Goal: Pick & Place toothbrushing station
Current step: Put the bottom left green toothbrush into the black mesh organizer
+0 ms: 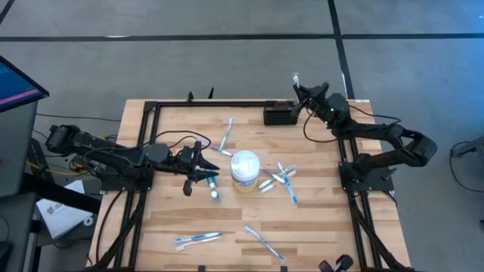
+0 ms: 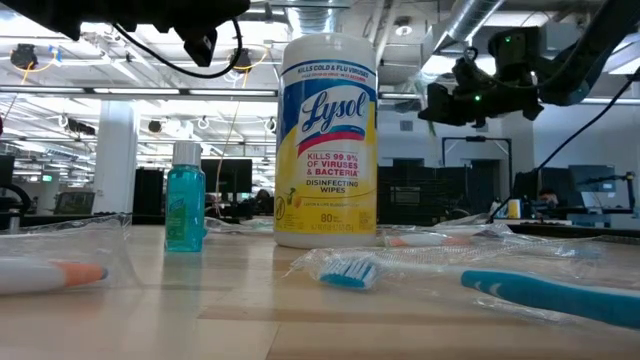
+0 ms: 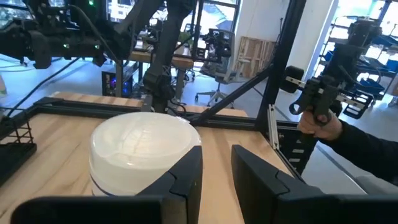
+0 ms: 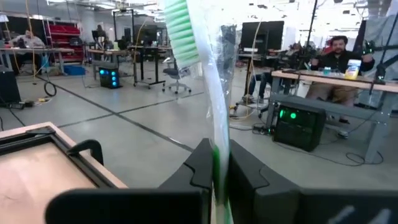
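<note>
The black rack stands at the table's far edge, right of middle. My right gripper hovers just beyond the rack's right end, shut on a green-and-white toothbrush in a clear wrapper; its head points past the far edge. In the low view this gripper is up in the air. My left gripper is level just left of the round white tub, its fingers slightly apart and empty. The tub's lid is on, close ahead. My right gripper pinches the wrapped toothbrush by its handle between its two fingers, through the clear wrapper. The green bristle head stands free beyond the fingertips. The toothbrush is lifted clear of the table and the rack.
A small teal bottle stands near my left gripper. Wrapped toothbrushes lie right of the tub, at the near side and toward the far side. A black frame rims the table. A person's hand shows beyond it.
</note>
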Controlling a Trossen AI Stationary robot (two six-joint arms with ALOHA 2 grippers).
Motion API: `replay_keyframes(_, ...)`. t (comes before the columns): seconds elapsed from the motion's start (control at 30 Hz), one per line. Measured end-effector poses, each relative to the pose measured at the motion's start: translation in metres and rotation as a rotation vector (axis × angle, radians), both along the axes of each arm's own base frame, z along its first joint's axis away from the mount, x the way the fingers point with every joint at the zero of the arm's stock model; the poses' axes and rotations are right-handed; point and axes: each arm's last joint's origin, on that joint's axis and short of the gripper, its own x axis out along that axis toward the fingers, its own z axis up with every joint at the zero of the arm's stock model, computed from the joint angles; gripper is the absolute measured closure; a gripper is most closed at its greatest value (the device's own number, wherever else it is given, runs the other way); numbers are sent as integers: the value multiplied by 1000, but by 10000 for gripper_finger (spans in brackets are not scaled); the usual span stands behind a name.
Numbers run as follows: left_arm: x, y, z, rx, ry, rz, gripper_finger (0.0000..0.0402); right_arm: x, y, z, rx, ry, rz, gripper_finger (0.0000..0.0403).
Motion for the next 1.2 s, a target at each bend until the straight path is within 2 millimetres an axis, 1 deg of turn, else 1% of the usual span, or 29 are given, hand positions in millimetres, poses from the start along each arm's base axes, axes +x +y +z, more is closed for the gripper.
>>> replay_keyframes(0.1, 0, 0, 0, 14, -2, 3, 321, 0, -3, -1, -3, -22, 2, 389)
replay_keyframes(0.2, 0, 0, 0, 18, -3, 3, 321, 2, -10, -13, 36, -17, 6, 389)
replay_keyframes(0.33, 0, 0, 0, 17, -3, 1, 321, 6, -20, -28, 37, -27, 5, 389)
replay_keyframes(0.43, 0, 0, 0, 17, -3, 2, 321, 5, -25, -31, 23, -72, 9, 389)
replay_keyframes(0.57, 0, 0, 0, 16, -3, 5, 321, 3, -33, -43, 57, -45, -16, 389)
replay_keyframes(0.67, 0, 0, 0, 18, -3, 5, 321, 1, -37, -48, 81, -51, -10, 389)
replay_keyframes(0.93, 0, 0, 0, 44, -5, 5, 321, 5, -41, -69, 139, -81, 10, 389)
replay_keyframes(1.03, 0, 0, 0, 45, -5, 4, 321, 3, -41, -66, 121, -123, 23, 389)
replay_keyframes(1.2, 0, 0, 0, 45, -5, 4, 321, -3, -37, -69, 137, -147, 18, 389)
